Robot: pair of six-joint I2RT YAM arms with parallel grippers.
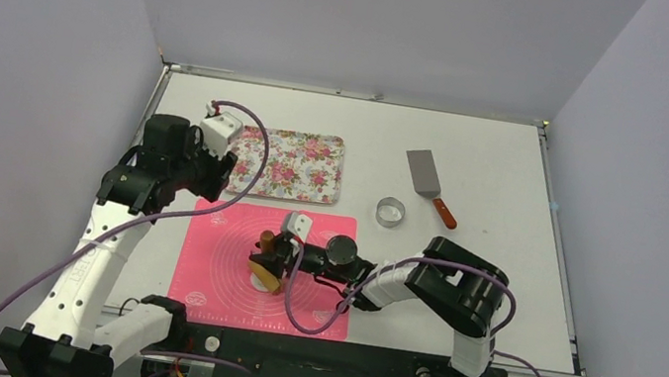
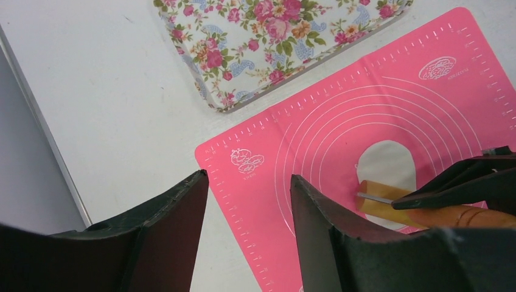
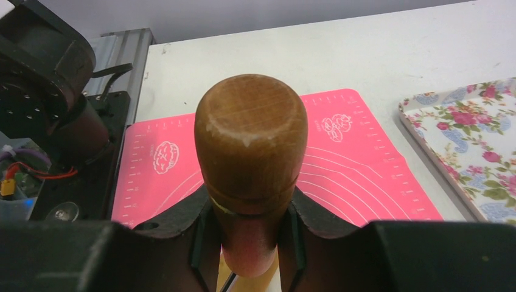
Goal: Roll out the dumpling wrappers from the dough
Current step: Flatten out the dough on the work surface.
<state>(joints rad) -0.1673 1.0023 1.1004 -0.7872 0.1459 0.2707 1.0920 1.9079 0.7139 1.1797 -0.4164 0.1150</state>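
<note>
The dumpling wrapper is a thin, flat, white piece of dough. It looks more like an egg shape than a circle. It lies in the middle of a pink rubber mat with white rings and ruler marks on it.

A brown wooden rolling pin rests on top of the dough and hides part of it. The right gripper is squeezed tight around the handle of the rolling pin, with one black finger on each side.

The left gripper has its two fingers spread wide, and nothing is between them. It hangs over the far left corner of the mat, well away from the dough.

The mat lies flat on a white table. Just behind the mat, near its middle, sits a flat tray with pink flowers painted on it. A small shiny metal ring sits near the far right corner of the mat. A little farther back lies a metal spatula with a brown handle.
</note>
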